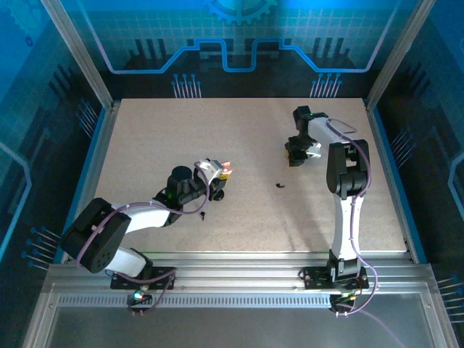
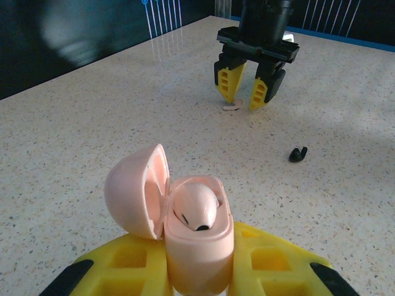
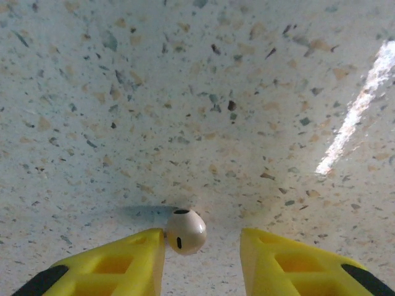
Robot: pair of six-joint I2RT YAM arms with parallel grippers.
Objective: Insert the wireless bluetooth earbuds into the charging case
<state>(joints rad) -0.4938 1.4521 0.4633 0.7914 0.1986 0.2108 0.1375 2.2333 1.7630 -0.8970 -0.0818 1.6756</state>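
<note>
Earbud (image 3: 185, 231) lying on the bench (image 3: 185, 92) between the spread right fingers (image 3: 117, 265), touching one of them.
Left fingers (image 2: 262, 262) pinch the open pink charging case (image 2: 197, 253); the other earbud (image 2: 196, 208) sits inside.

Robot lab cell, aluminium frame (image 1: 239, 279), speckled table (image 1: 217, 145)

Reaches the left arm (image 1: 145, 216) low and forward-right over the worktop (image 1: 254, 217), with the left end effector (image 1: 220, 174) clamped tight on the charging case (image 2: 200, 246). Stretches the right arm (image 1: 346, 217) straight ahead, bends it leftward at the wrist, and points the right end effector (image 3: 202, 259) down close over the worktop, jaws parted.
</note>
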